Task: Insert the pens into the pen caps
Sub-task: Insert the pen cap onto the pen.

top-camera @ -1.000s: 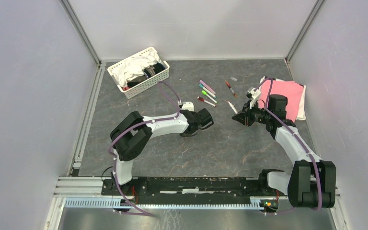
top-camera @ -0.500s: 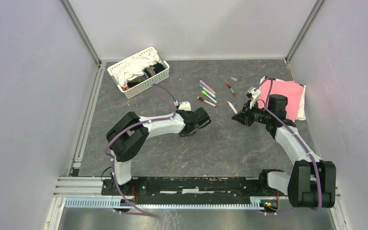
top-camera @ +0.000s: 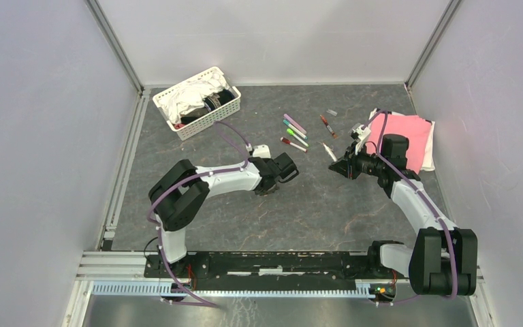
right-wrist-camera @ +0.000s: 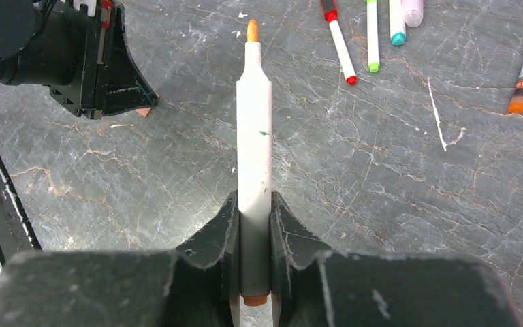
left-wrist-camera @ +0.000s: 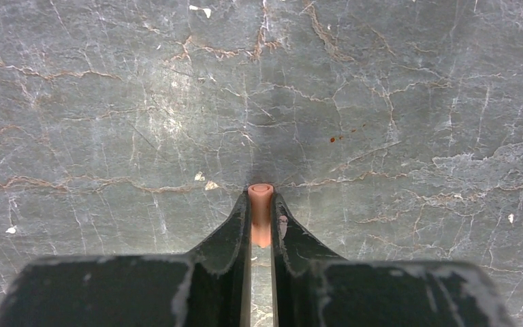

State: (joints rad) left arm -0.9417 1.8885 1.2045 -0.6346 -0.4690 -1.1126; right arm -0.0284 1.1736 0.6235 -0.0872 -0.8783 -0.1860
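A short orange tubular cap (left-wrist-camera: 261, 216) is pinched in the left gripper (left-wrist-camera: 261, 201); a smooth white orange-tipped pen (right-wrist-camera: 253, 129) is clamped in the right gripper (right-wrist-camera: 254, 204).

Top: high at near edge, down over table (top-camera: 327, 211); wrists: close, forward-down; right wrist, top share pens (right-wrist-camera: 340, 44)
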